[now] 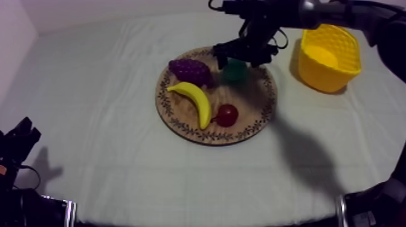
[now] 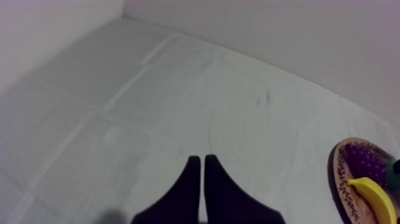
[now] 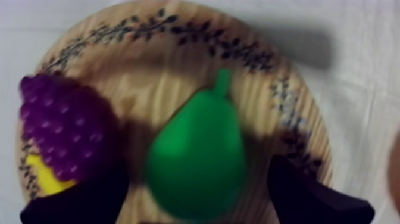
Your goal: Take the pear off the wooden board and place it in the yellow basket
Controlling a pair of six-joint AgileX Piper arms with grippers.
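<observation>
On your desk [image 1: 90, 108], the right pincer [image 3: 193, 199] gapes astride the pear [image 3: 196, 155] on the board [image 3: 178, 65]; left pincer [image 2: 201, 179] pinched together.

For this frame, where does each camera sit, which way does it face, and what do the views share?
Top view: overhead, slanting down on the wooden board and yellow basket; the left tool rests low, the right tool is over the pear.
Left wrist view: on the left arm, facing across the cloth; its own tool is shut.
Right wrist view: on the right arm, looking down on the pear, fingers open either side.
Shared: all three show the board and grapes.
</observation>
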